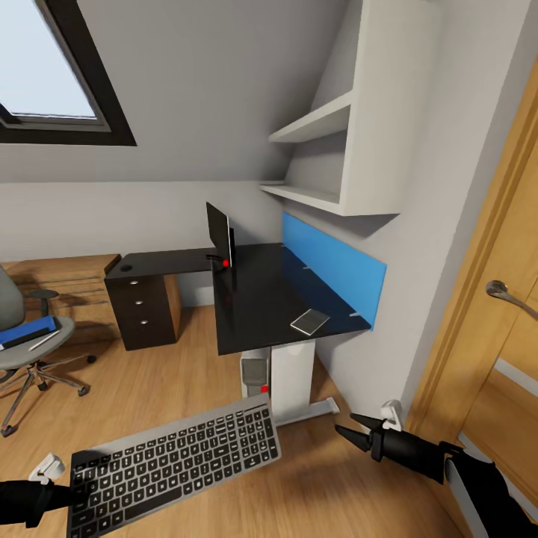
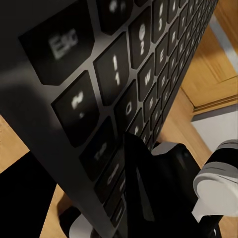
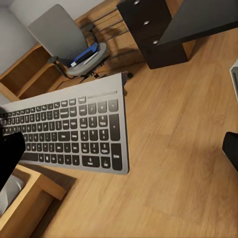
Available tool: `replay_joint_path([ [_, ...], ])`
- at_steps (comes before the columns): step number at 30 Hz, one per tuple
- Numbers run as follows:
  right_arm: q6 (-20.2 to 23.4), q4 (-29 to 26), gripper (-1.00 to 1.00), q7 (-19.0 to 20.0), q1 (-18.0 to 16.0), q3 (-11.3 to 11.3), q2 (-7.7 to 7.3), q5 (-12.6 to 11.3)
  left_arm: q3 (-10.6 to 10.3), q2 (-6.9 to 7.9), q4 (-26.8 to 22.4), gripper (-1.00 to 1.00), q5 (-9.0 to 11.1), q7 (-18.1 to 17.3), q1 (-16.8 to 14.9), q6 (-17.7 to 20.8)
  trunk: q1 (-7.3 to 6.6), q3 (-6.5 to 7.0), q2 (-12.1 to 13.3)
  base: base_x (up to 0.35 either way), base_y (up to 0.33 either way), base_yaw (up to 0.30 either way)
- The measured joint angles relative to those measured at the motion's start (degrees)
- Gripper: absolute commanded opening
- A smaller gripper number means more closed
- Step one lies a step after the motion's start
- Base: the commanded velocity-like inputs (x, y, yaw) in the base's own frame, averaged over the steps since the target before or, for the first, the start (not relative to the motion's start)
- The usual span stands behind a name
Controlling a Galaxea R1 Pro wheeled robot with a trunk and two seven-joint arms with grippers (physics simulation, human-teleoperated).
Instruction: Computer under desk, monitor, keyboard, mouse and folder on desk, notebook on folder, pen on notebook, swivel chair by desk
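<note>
Left gripper (image 1: pixel 75 489): low, clamped on keyboard (image 1: pixel 173 463) end.
Right gripper (image 1: pixel 351 430): low, fingers apart, empty, pointing inward.

Glossy black desk (image 1: pixel 258 299), smooth wooden floor (image 1: pixel 164 388), matt grey keyboard (image 1: pixel 175 463).

Monitor (image 1: pixel 220 237) on desk (image 1: pixel 261 299) (folder (image 1: pixel 28 332) on swivel chair (image 1: pixel 30 351)).

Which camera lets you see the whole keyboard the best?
The head view: the keyboard shows nearly whole from above, with clear key rows. The right wrist view cuts off its left end. The left wrist view is too close, showing just a few blurry keys.
</note>
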Motion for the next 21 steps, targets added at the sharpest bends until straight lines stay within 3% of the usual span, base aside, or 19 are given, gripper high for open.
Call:
replay_joint_path([
  [8,0.09,0.00,1.00,0.02,0.01,0.20,0.04,-0.05,0.63,-0.01,-0.02,-1.00,0.49,-4.04,0.01,0.10,0.00,0.00,0.00,0.000,0.000,0.000],
  [21,2.03,-0.25,1.00,0.12,0.01,0.38,0.39,-0.78,0.53,-0.28,-0.05,-1.00,2.31,-4.91,0.00,0.24,0.00,0.00,0.00,0.000,0.000,0.000],
])
